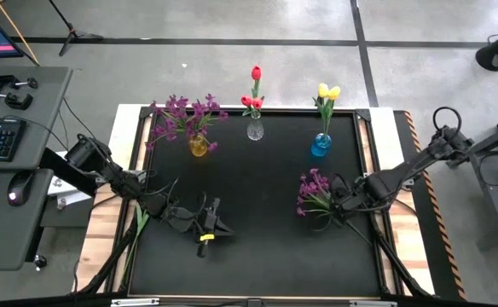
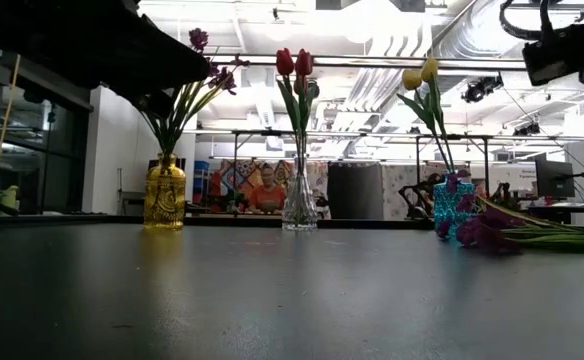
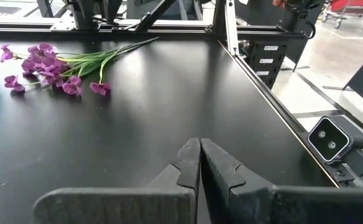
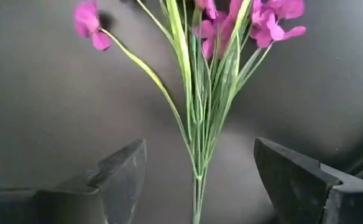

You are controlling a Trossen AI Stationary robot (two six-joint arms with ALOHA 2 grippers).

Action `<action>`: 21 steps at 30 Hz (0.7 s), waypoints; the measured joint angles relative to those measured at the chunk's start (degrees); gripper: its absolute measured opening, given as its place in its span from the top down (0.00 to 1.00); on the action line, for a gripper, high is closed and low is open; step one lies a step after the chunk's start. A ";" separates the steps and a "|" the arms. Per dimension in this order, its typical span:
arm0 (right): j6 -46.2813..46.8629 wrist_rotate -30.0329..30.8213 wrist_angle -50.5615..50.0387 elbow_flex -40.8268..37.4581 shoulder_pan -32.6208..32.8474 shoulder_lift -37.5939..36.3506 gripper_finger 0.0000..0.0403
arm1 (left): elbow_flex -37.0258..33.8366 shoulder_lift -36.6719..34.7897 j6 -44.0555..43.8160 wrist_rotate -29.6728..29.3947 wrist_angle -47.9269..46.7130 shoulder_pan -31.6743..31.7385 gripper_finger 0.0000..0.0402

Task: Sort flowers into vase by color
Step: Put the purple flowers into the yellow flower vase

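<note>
A purple spray (image 1: 314, 192) lies flat on the black mat at the table's right, blooms toward the left; it also shows in the low view (image 2: 492, 232) and the left wrist view (image 3: 48, 67). My right gripper (image 1: 335, 203) is open, its fingers on either side of the spray's green stem (image 4: 197, 180) without touching it. My left gripper (image 1: 223, 227) is shut and holds nothing, low over the mat near the left front (image 3: 200, 158). A yellow vase (image 1: 198, 146) holds purple sprays, a clear vase (image 1: 255, 130) red tulips, a blue vase (image 1: 321, 145) yellow tulips.
The three vases stand in a row along the mat's far side (image 2: 164, 195) (image 2: 299, 205) (image 2: 452, 205). A small yellow marking is on my left gripper. A metal frame (image 1: 373, 170) edges the mat. The mat's middle (image 1: 257, 205) is bare.
</note>
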 joint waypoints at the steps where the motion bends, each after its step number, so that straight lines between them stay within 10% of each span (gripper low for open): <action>1: -0.02 -0.01 0.22 -0.21 -0.01 0.17 0.29 | 0.00 0.00 -0.01 0.00 -0.01 0.00 1.00; 10: -1.13 -11.56 12.57 -10.04 0.00 6.25 0.29 | 0.04 0.00 -0.01 0.07 -0.44 -0.26 1.00; 21: -3.49 -9.03 14.18 -10.69 0.00 13.76 0.29 | 0.04 0.00 0.01 0.04 -0.42 -0.25 1.00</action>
